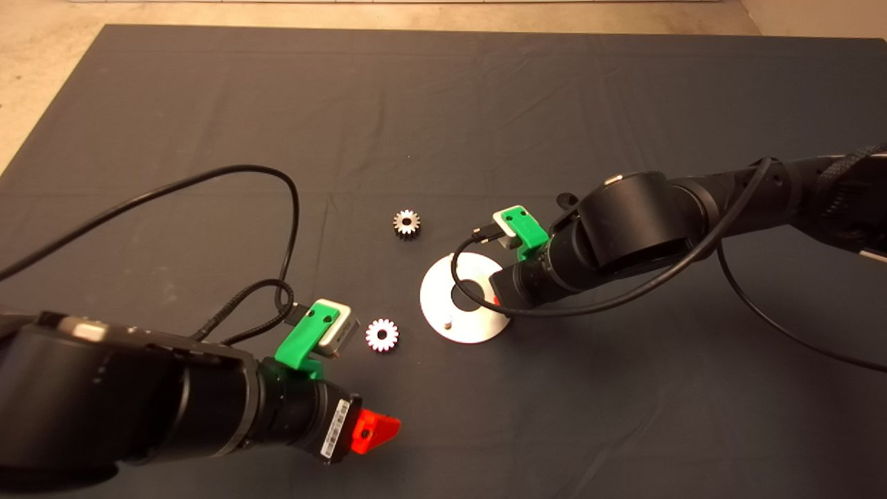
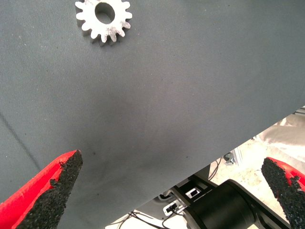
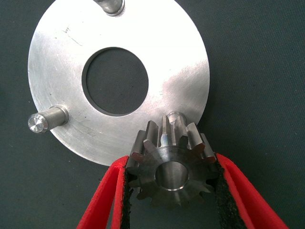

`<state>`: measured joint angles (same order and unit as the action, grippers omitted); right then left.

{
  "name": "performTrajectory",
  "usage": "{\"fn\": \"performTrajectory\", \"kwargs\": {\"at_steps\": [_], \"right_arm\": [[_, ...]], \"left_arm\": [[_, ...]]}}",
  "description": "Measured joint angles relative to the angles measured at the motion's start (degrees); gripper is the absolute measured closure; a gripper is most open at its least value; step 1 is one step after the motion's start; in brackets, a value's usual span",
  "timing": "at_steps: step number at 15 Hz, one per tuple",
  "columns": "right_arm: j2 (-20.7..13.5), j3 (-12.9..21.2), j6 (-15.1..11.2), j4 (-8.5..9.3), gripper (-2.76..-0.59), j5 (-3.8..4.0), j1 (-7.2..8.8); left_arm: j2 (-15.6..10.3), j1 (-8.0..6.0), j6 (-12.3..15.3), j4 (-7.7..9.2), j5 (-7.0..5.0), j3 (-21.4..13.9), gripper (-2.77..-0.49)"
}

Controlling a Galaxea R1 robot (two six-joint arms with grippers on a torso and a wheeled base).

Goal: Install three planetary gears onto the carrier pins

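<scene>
My right gripper (image 3: 171, 164) is shut on one planetary gear (image 3: 172, 174), holding it at the edge of the shiny carrier disc (image 3: 62, 62). A carrier pin (image 3: 174, 116) shows just behind the held gear. Two other bare pins (image 3: 42, 122) (image 3: 110, 5) stand on the disc. In the head view the right wrist covers the disc's (image 1: 443, 294) right side, and one pin (image 1: 448, 322) shows. Two loose gears (image 1: 407, 223) (image 1: 382, 335) lie on the mat left of the disc. My left gripper (image 1: 378, 428) hovers open near the front, with the nearer gear (image 2: 103, 19) ahead of its fingers (image 2: 52, 191).
Black cables (image 1: 291, 229) loop over the dark mat (image 1: 208, 104) from the left wrist, and another cable (image 1: 471, 305) hangs across the disc. The left wrist view shows the mat's front edge (image 2: 228, 148) and the robot's base (image 2: 224, 205) beyond it.
</scene>
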<state>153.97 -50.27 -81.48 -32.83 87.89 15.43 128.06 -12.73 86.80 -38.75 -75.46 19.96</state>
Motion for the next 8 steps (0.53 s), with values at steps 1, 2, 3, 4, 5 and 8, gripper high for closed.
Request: {"fn": "performTrajectory", "kwargs": {"at_steps": [1, 2, 3, 4, 5, 8], "right_arm": [[0.00, 0.00, 0.01, 0.00, -0.97, 0.00, -0.02], [0.00, 0.00, 0.01, 0.00, -0.97, 0.00, -0.02], [0.00, 0.00, 0.01, -0.01, -0.97, 0.00, -0.03], [0.00, 0.00, 0.01, -0.02, -0.97, 0.00, -0.04], [0.00, 0.00, 0.04, -0.02, -0.97, 0.00, -0.04], [0.00, -0.02, 0.06, -0.02, -0.97, 0.00, -0.04]], "left_arm": [[0.00, -0.02, 0.00, 0.00, 0.00, 0.00, -2.75], [0.00, 0.00, 0.00, 0.00, -0.01, 0.00, -2.75], [0.00, 0.00, 0.00, 0.00, -0.01, 0.00, -2.75], [0.00, 0.00, 0.00, 0.00, -0.01, 0.00, -2.75], [0.00, 0.00, 0.00, 0.00, -0.01, 0.00, -2.75], [0.00, 0.00, 0.00, 0.00, -0.01, 0.00, -2.75]]}}
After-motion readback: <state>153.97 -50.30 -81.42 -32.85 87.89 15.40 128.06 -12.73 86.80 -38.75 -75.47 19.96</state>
